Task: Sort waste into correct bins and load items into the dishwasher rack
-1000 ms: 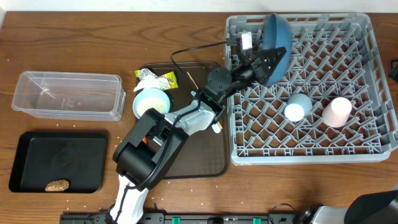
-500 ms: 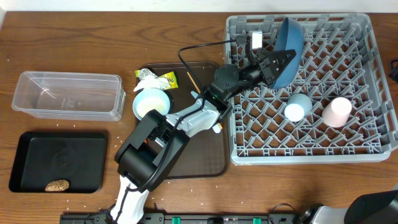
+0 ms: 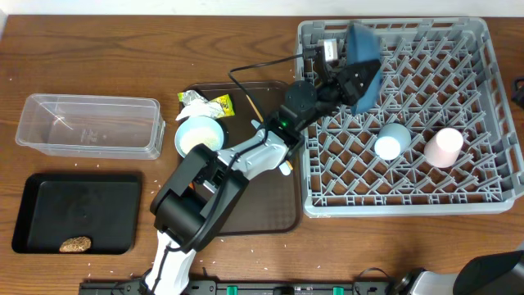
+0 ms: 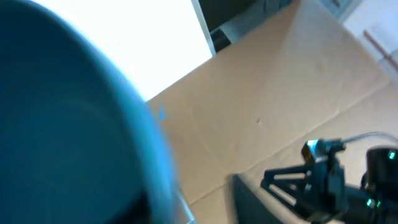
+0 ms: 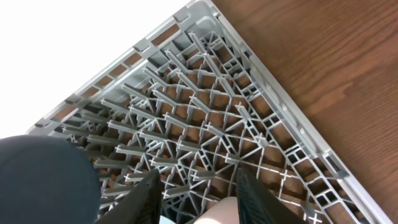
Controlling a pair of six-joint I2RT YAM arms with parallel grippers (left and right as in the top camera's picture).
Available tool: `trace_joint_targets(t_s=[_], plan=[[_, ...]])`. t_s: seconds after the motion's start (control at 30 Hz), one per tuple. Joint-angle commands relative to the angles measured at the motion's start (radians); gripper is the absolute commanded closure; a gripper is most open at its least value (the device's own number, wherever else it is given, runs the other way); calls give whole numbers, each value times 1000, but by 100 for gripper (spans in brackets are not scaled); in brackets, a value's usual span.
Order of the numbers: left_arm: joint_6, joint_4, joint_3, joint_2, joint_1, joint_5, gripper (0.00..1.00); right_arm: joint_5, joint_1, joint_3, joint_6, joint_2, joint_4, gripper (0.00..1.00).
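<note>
My left gripper is letting go of the dark-blue plate, which is tilted on edge over the back left of the grey dishwasher rack. The plate fills the left of the left wrist view. A light blue cup and a pink cup lie in the rack. The light blue bowl, yellow wrapper, white napkin and a chopstick are at the brown serving tray's back. My right gripper is part open and empty to the right of the rack. Carrot and utensil are hidden.
The clear tub stands at the left. In front of it, the black tray holds a brown food lump. The brown serving tray lies under my left arm. Rice grains dot the table.
The left gripper swung the plate to the right over the rack, then back left. The plate now stands more on edge near the rack's back-left corner.
</note>
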Motion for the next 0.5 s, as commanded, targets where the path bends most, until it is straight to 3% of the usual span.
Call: trace_joint_targets(t_s=[0.0, 0.17, 0.23, 0.33, 0.47], plan=[[0, 4, 21, -28, 22, 43, 2, 1, -4, 1, 3, -16, 0, 62], [-24, -100, 21, -80, 41, 70, 2, 5, -4, 1, 3, -16, 2, 58], [-15, -267, 21, -132, 48, 45, 2, 6, -4, 1, 3, -16, 3, 57], [106, -585, 21, -246, 49, -75, 2, 8, -4, 1, 3, -16, 3, 56], [232, -859, 21, -375, 55, -217, 2, 8, -4, 1, 3, -16, 3, 55]])
